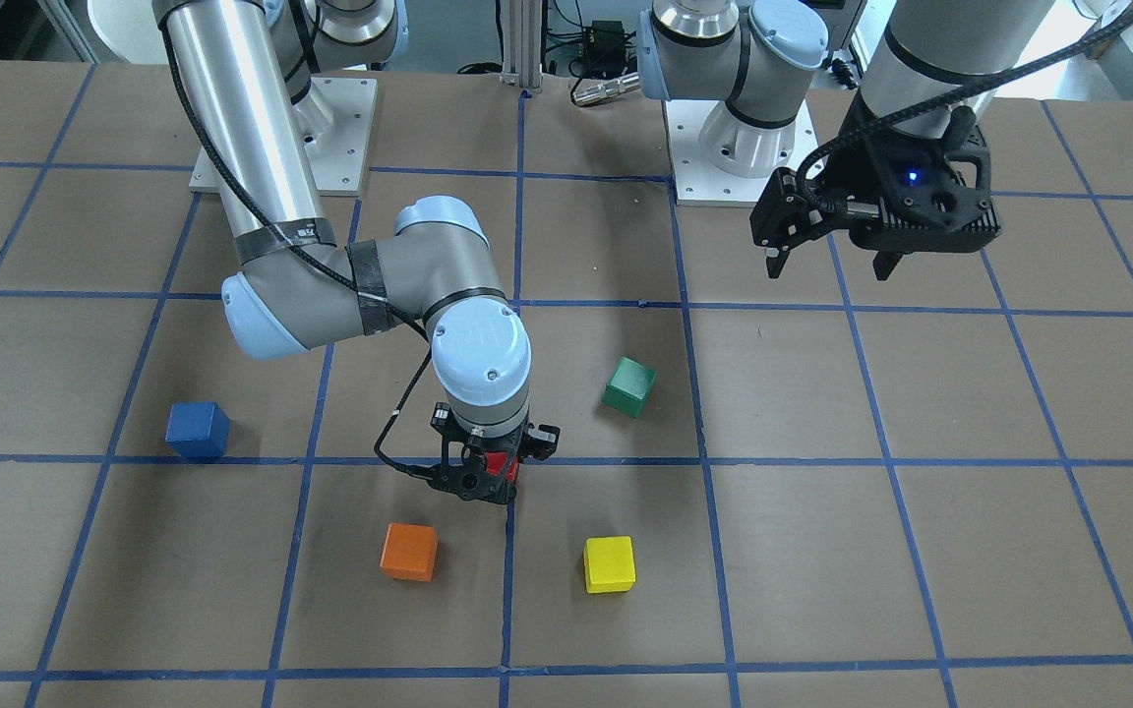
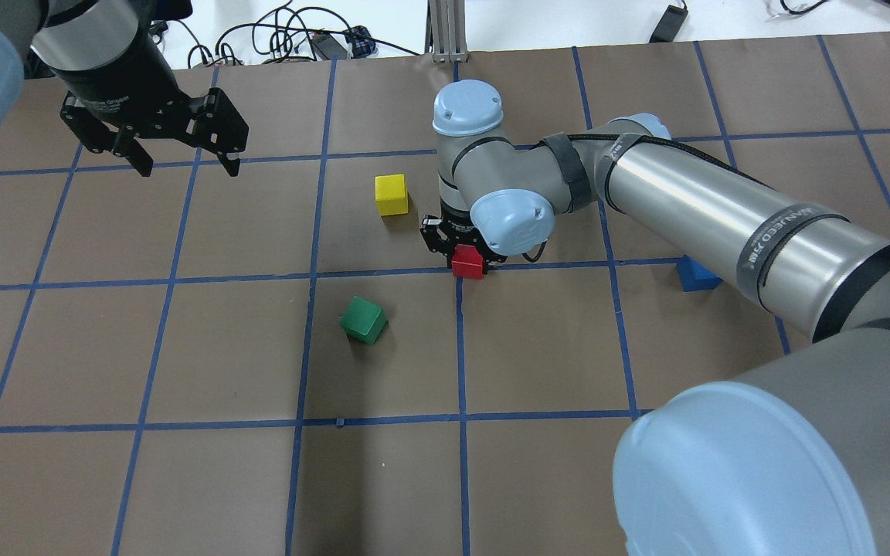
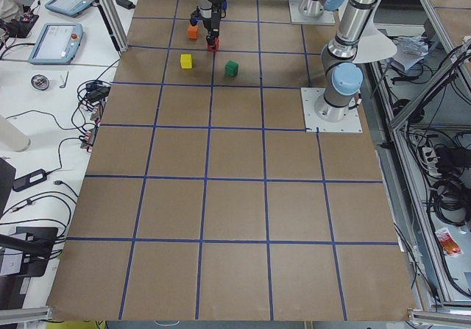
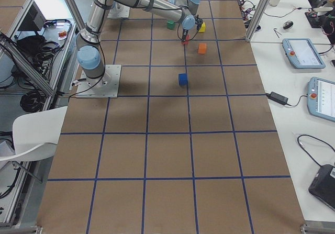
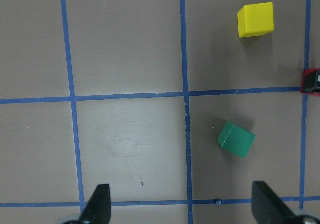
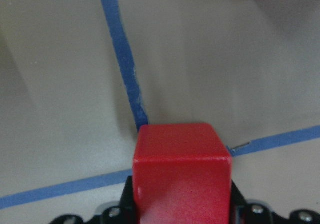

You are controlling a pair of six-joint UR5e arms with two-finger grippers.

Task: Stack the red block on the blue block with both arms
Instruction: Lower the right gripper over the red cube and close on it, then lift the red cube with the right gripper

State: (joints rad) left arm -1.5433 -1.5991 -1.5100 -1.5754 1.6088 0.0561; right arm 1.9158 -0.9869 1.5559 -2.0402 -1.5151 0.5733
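Note:
The red block (image 2: 468, 266) sits between the fingers of my right gripper (image 2: 466, 259), which is shut on it at a crossing of blue tape lines, at or just above the table. The right wrist view shows the red block (image 6: 182, 174) close up between the fingers. The blue block (image 1: 198, 430) stands alone on the table on the robot's right, partly hidden by the right arm in the overhead view (image 2: 694, 274). My left gripper (image 2: 188, 168) hangs open and empty, high over the table's left side, far from both blocks.
A green block (image 2: 363, 319), a yellow block (image 2: 391, 194) and an orange block (image 1: 408, 551) lie around the red one. The orange block lies off to one side of the straight line between the red and blue blocks. The two arm bases stand at the robot's edge of the table.

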